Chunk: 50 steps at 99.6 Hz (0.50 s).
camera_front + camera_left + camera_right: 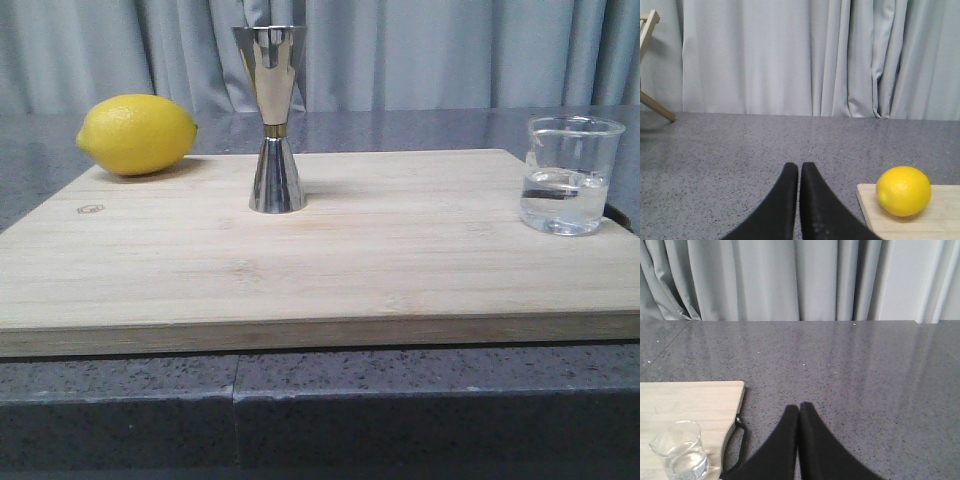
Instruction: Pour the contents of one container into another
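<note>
Both pincers, left [799, 167] and right [799, 407], pressed together; beaker [567, 175] holds clear liquid (part-full); jigger [273, 118] upright.

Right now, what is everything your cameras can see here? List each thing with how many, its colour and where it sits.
Beaker: one, clear glass, part full of clear liquid, upright at the board's right edge.
Jigger: one, shiny steel with a gold waist band, upright on the board, left of centre toward the back.
Lemon: one, yellow, on the board's back left corner.
Cutting board: one, pale wood, lying on the counter.
Counter: one, dark grey speckled stone.
Curtain: grey, hanging behind the counter.
Wooden frame: partly seen, pale wood, far left by the curtain.
Left gripper: one, black, shut, over the counter left of the board.
Right gripper: one, black, shut, over the counter right of the board.
</note>
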Tool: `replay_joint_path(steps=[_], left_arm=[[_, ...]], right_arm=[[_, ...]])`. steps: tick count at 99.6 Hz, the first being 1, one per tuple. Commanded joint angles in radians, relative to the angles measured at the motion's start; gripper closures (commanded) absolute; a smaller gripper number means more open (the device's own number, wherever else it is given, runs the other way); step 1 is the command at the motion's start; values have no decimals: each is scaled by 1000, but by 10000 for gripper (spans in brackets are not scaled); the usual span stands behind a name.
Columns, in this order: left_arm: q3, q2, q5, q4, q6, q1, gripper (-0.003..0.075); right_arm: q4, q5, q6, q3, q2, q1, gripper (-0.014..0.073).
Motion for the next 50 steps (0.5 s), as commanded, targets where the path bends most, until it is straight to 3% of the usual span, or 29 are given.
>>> replay_joint_path(steps=[1,10,17,24,32,50], left_arm=[[-35,16,-84,1,3,1,677],[-35,16,-82,5,3,1,531],[-35,16,-84,8,3,1,374],[-35,16,-84,8,3,1,243],[-35,16,-84,8,3,1,202],[-35,16,-84,8,3,1,225]], right_arm=[[-11,-87,13,-34,18,-7,578],[-11,-91,13,-34,18,-7,397],[-11,-91,13,-34,18,-7,232],[-11,-93,13,-34,18,-7,124],[-11,-96,13,-34,18,-7,72],[-11,-94,13,-34,18,-7,71]])
